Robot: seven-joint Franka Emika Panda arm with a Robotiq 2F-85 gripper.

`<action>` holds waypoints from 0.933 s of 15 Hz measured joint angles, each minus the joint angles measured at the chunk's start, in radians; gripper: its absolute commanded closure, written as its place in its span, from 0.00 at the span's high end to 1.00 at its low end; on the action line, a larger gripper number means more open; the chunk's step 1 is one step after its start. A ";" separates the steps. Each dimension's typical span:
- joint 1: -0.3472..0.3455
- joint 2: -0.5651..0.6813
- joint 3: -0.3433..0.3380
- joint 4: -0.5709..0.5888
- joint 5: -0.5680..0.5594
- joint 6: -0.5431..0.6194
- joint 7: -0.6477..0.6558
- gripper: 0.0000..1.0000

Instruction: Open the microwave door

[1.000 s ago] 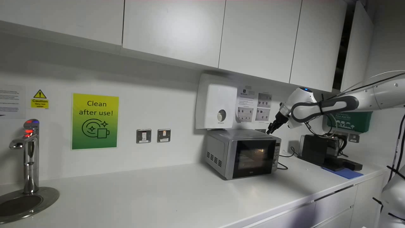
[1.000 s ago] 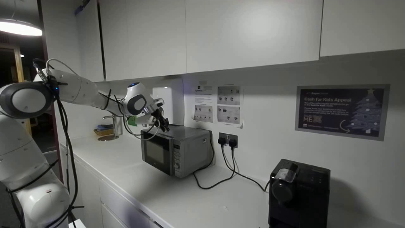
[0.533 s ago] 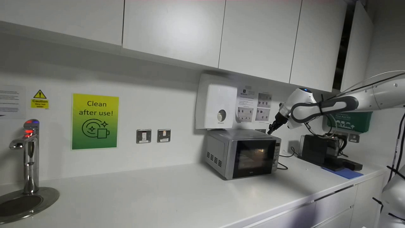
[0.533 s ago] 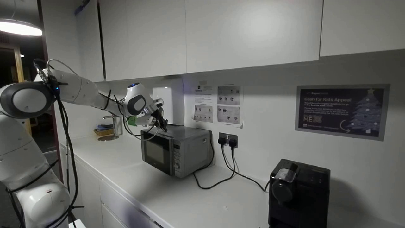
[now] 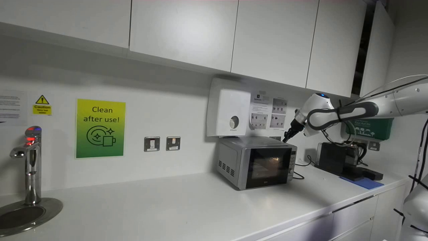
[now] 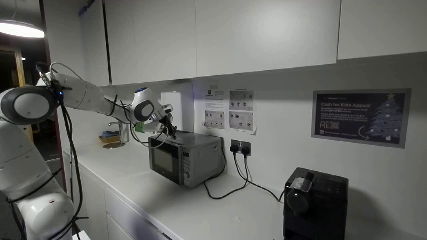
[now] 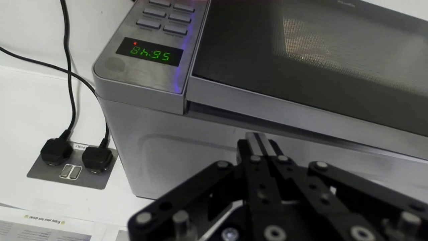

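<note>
The microwave door [image 5: 269,167], dark glass in a silver frame, faces the room; it also shows in an exterior view [image 6: 164,161]. From the wrist, the door [image 7: 321,87] sits slightly proud of the control panel, and a dark gap runs behind its top edge. A warm glow shows through the window. My gripper [image 7: 256,134] is shut with nothing between its fingertips, over the microwave's top close behind that gap. Both exterior views put the gripper [image 5: 285,140] [image 6: 174,136] at the top near the control-panel end. Whether the tips touch metal I cannot tell.
A white dispenser [image 5: 229,108] hangs on the wall above the microwave. Black plugs and cables [image 6: 245,151] lie beside it. A dark coffee machine [image 6: 315,203] stands farther along the counter [image 5: 150,207]. Wall cupboards [image 5: 267,36] overhang the arm.
The gripper's fingers have come together from partly open over the last second. The arm has hardly moved, and the microwave and its door look the same.
</note>
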 measured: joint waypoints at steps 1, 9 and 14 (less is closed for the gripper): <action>0.000 0.001 0.000 0.000 0.001 -0.002 -0.002 0.00; 0.004 0.012 -0.014 0.002 0.010 -0.021 -0.072 0.00; 0.009 0.021 -0.023 0.006 0.020 -0.052 -0.150 0.00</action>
